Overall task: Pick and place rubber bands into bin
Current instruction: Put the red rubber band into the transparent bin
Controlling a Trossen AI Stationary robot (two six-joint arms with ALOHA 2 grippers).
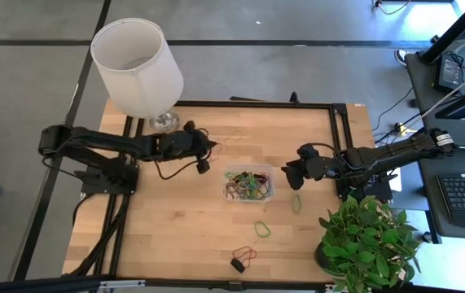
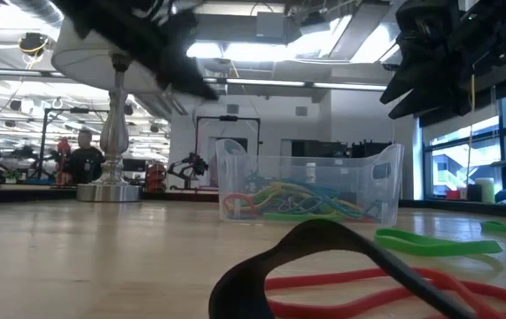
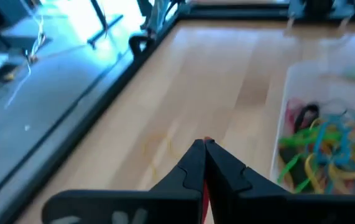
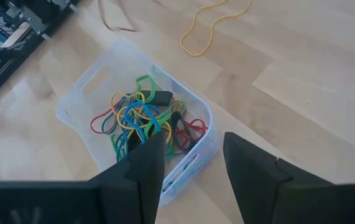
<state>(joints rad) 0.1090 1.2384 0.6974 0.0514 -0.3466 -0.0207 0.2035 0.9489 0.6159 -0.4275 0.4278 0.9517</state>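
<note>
Beside the bin [image 1: 249, 184], toward the lamp, hangs the left tool [image 1: 205, 159], pressed together on a red band [image 3: 206, 186]. Nearer the bin's other side: right tool [image 1: 291, 174], spread, empty.

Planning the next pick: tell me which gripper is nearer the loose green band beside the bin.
Right. The right gripper hovers high over the table on the green band's side of the bin; the left gripper sits across the bin, farther away.

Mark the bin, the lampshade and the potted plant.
bin [image 1: 269, 184]: high view, bare right rim.
lampshade [image 1: 152, 77]: high view, outer white wall.
potted plant [image 1: 370, 240]: high view, leaves at its middle.
</note>
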